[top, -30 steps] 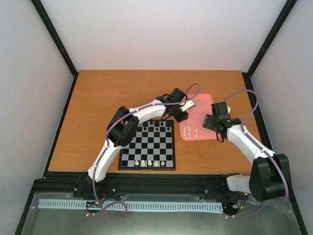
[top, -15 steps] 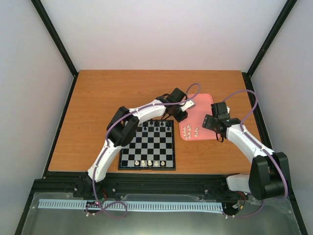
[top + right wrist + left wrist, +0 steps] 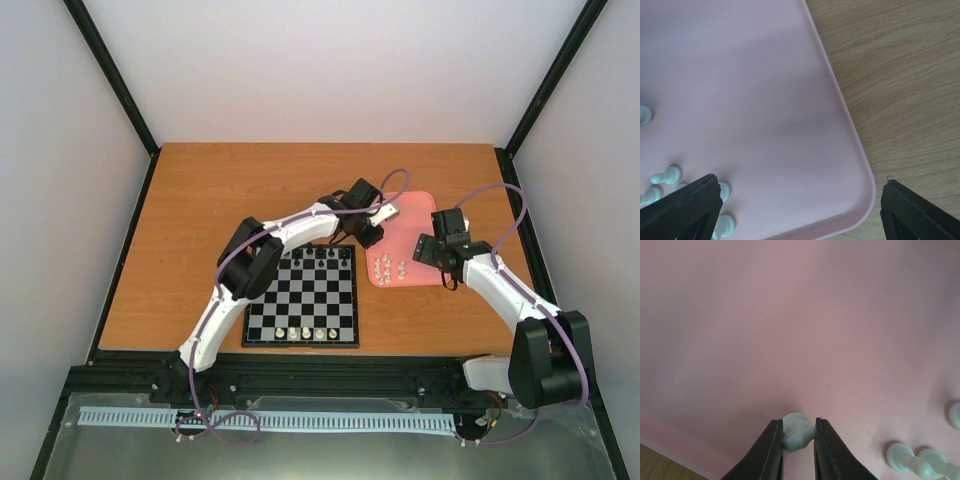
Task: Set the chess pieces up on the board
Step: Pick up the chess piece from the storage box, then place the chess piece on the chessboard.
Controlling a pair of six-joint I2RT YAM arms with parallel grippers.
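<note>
- My left gripper (image 3: 798,422) is pinched narrow on one cream-white chess piece (image 3: 799,436), low over the pink tray (image 3: 790,315); a grip across its body should stop it slipping in the carry.
- The right gripper (image 3: 799,184) hangs wide and empty over the tray's corner, clear of the pick.
- The chessboard (image 3: 302,295) lies just left of the tray; placed white pieces (image 3: 305,333) part-fill its near row, so I judge this one goes there; spare pieces (image 3: 388,268) wait on the tray.

no text, labels or numbers readable — anywhere.

Matt pink tray (image 3: 765,100); wood-grain table (image 3: 900,75); smooth chess pieces (image 3: 902,456).
</note>
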